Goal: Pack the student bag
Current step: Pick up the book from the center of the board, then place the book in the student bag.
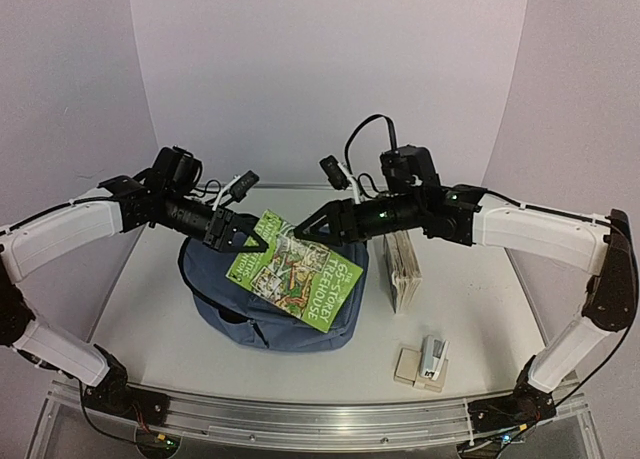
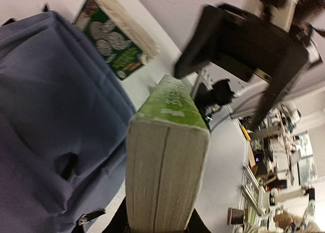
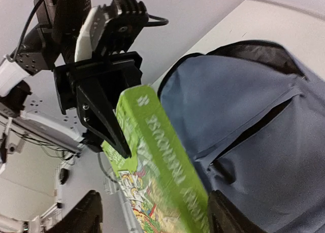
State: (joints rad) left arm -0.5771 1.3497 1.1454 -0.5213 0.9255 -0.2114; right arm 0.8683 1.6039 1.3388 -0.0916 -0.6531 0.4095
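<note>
From above, the left gripper (image 1: 245, 241) clamps the book (image 1: 295, 269), its long axis slanting down-right, directly over the bag (image 1: 265, 331); left wrist, bag lies just left; right wrist, right gripper (image 3: 155, 215) stands wide astride the book.

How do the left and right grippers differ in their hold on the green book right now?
The left gripper is shut on a corner of the green book. The right gripper is open, with its fingers on either side of the book and apparently not clamping it. The left gripper reaches in from the left side, the right gripper from the right. Both meet at the book's far edge, and the book hangs tilted above the student bag.
</note>
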